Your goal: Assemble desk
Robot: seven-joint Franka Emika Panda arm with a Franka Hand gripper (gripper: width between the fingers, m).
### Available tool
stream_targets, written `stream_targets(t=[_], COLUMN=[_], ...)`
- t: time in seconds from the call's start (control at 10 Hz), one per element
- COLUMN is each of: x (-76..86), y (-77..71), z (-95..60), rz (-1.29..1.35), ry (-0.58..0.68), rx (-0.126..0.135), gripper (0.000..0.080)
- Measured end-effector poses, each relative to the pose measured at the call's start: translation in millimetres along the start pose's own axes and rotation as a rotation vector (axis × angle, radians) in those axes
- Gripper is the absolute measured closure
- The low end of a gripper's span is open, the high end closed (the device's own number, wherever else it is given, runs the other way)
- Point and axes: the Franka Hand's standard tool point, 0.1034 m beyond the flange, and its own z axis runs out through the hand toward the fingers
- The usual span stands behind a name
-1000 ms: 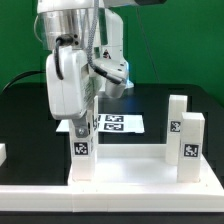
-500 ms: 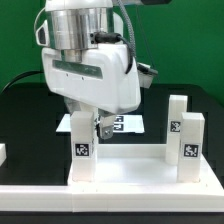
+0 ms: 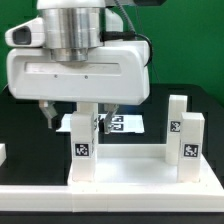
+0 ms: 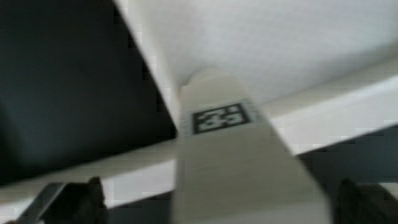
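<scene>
- Hand (image 3: 78, 116): seen spread wide, with nothing gripped; one finger (image 3: 46, 113) is shown on the exterior view's left of a leg, the other finger (image 3: 109, 116) on its right, both apart from it.
- Leg (image 3: 83, 140): white square post, upright, set directly under the hand and between its fingers; a black-and-white tag is carried on its face. In the wrist view the same leg (image 4: 233, 150) is seen end-on between the two dark fingertips.
- Tabletop (image 3: 130, 170): white, lying flat on the bench below the hand, with the leg standing in a corner of it.
- Two further legs (image 3: 185, 140): upright at the tabletop's other end, well apart from the hand, toward the exterior view's right; each is tagged.
- Marker board (image 3: 122, 124): flat, lying behind the hand.
- Bench (image 3: 25, 125): black surface.
</scene>
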Motion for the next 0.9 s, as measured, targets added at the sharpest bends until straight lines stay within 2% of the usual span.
stream_targets(t=[0.3,0.4,0.5,0.6,0.9], x=[-0.3,-0.3,-0.3,-0.4,-0.4], y=[-0.4,-0.4,-0.8,-1.0,-1.4], z=[0.2,0.2,0.2,0.3,0.3], rz=[0.061,0.07,0.147,0.233,0.463], ry=[-0.001,0.0,0.0,-0.001,-0.001], rx=[0.001,0.001,0.002,0.002,0.003], gripper=[0.016,0.0362,0.0362,0.0513,0.0511])
